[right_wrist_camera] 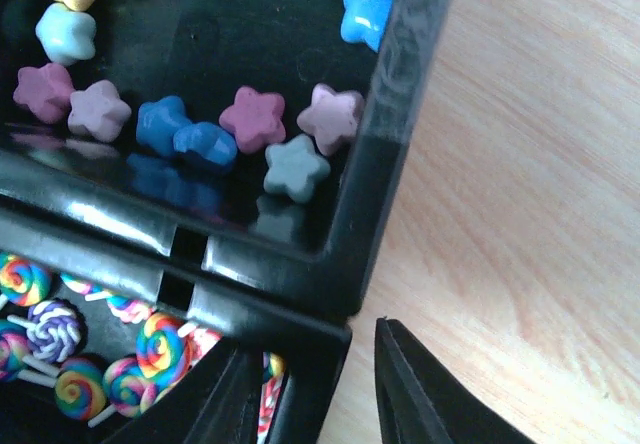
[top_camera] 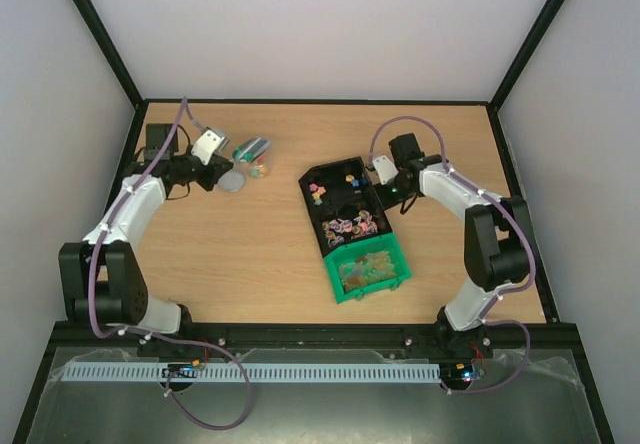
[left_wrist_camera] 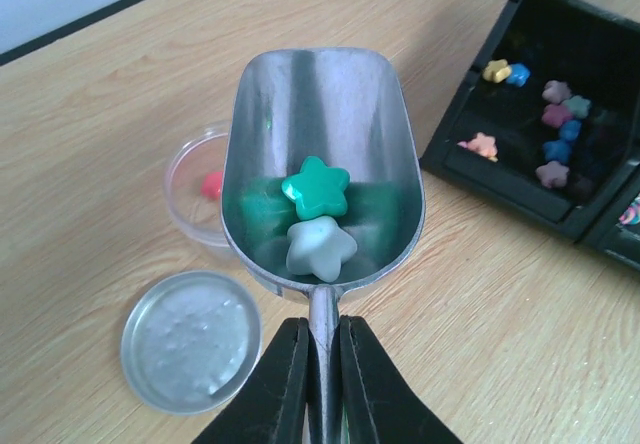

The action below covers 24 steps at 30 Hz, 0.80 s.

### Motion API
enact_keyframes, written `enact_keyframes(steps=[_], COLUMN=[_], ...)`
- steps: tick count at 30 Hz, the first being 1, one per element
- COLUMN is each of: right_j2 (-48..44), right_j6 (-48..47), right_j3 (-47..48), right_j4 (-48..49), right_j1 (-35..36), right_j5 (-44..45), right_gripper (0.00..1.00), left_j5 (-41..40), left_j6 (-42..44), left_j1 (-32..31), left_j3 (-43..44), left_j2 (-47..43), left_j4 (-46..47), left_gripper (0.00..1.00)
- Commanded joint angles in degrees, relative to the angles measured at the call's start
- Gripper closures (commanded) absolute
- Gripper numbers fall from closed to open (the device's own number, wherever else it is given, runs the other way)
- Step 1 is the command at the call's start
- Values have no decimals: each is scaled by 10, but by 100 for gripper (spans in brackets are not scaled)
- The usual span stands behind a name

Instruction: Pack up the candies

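Observation:
My left gripper point(left_wrist_camera: 322, 334) is shut on the handle of the metal scoop point(left_wrist_camera: 320, 114). The scoop holds a green star candy point(left_wrist_camera: 317, 187) and a pale mint one point(left_wrist_camera: 320, 247). It hovers over a small clear round container point(left_wrist_camera: 190, 194) with a pink candy inside. The container's lid point(left_wrist_camera: 190, 339) lies beside it. More star candies point(right_wrist_camera: 252, 116) lie in the black tray point(right_wrist_camera: 385, 134). My right gripper point(right_wrist_camera: 310, 339) is open and straddles the tray's wall, with a gap at its outer finger. From above, the left gripper point(top_camera: 218, 164) is at the back left and the right gripper point(top_camera: 385, 179) is at the tray point(top_camera: 340, 179).
Swirl lollipops point(right_wrist_camera: 50, 324) fill the tray's neighbouring compartment. A green bin point(top_camera: 398, 282) with pale tan-gold pieces sits against the tray's near end. The black frame posts and walls bound the wooden table.

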Motion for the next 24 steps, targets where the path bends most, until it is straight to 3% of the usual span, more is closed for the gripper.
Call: enact_keyframes(steps=[1, 5, 12, 24], right_j2=[36, 59, 90, 65], right_j6=[-26, -47, -73, -61], right_j3=[44, 76, 123, 137], right_j4=[-12, -11, 3, -14], right_j1=[1, 1, 1, -1], right_j5=[24, 27, 27, 10], right_gripper=[70, 75, 75, 50], left_j5=[-11, -39, -82, -113], left_j6=[49, 78, 125, 153], left_j1=[22, 41, 47, 41], left_j3=[54, 88, 134, 227], left_j2=[32, 56, 96, 165], left_j4=[-86, -133, -191, -253], left_gripper=[98, 98, 98, 98])
